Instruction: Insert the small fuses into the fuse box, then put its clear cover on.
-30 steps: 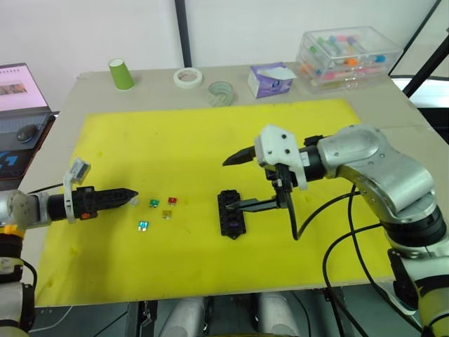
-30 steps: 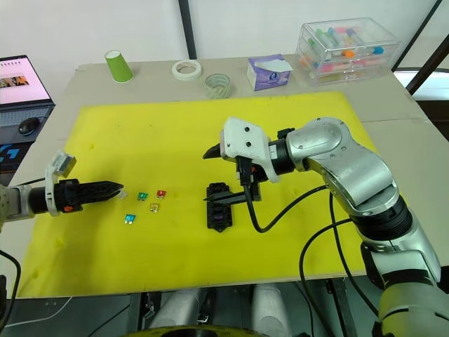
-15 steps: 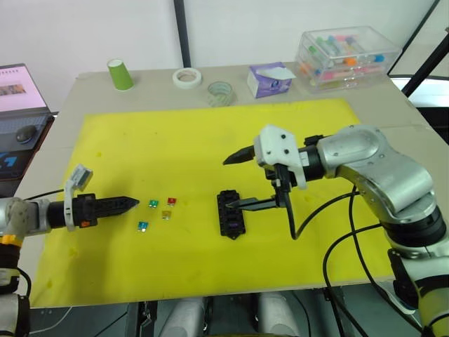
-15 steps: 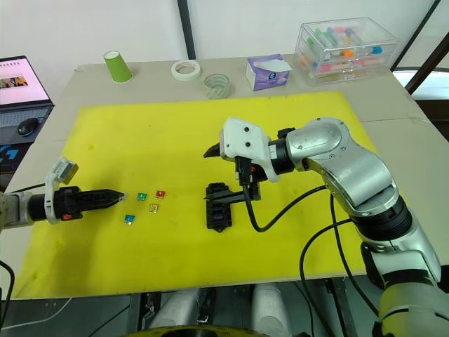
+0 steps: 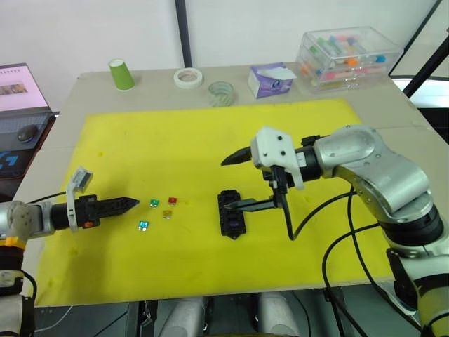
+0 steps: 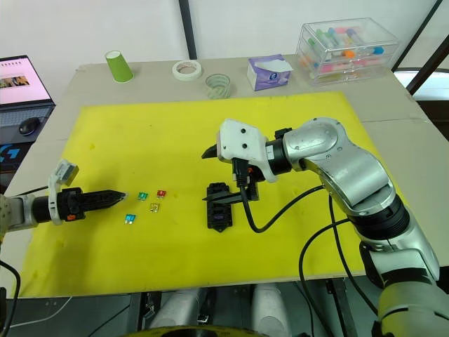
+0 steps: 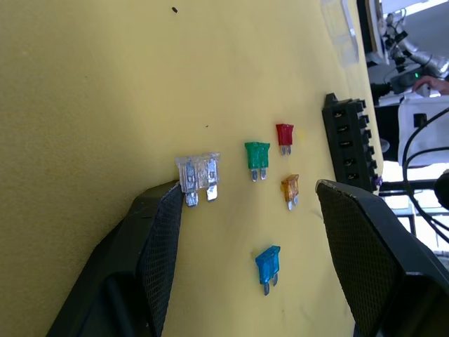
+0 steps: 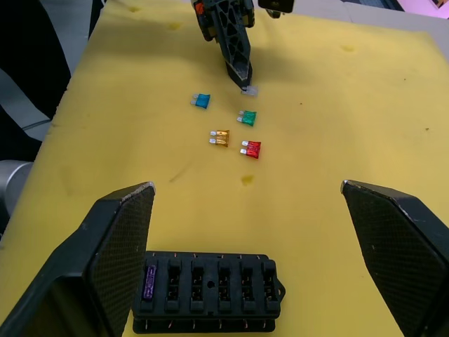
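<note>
Grey-clear fuse, on the yellow mat left of the fuse box, touching one finger of the left gripper, fingers apart: probably light, rigid, slick; best pinched across the flat plastic body, blades free.

The laptop was cut off by the frame's left edge. The right gripper's lower finger hid part of the fuse box. In the left wrist view, the right finger hid a little of the fuse box's lower edge, and the clear cover was blurred.
</note>
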